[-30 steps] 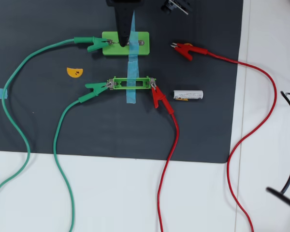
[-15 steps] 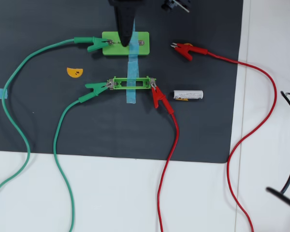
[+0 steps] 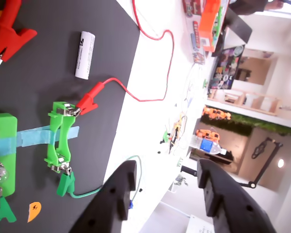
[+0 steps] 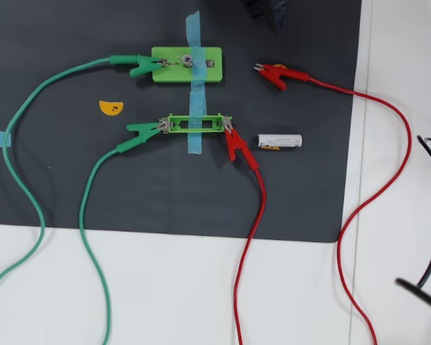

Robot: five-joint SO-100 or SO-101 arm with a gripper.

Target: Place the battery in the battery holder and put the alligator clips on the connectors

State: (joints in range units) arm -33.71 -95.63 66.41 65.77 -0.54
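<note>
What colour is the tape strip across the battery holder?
Light blue tape strip, clearest in the overhead view.

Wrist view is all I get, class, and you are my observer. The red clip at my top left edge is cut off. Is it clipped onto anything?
Observer: No. In the overhead view, that red alligator clip lies loose on the dark mat, to the right of the solid green block and not touching it.
Operator: My frame cuts off that block too. What is on its ends?
Observer: In the overhead view, a green alligator clip is clipped on its left end. The right connector is bare.
</note>
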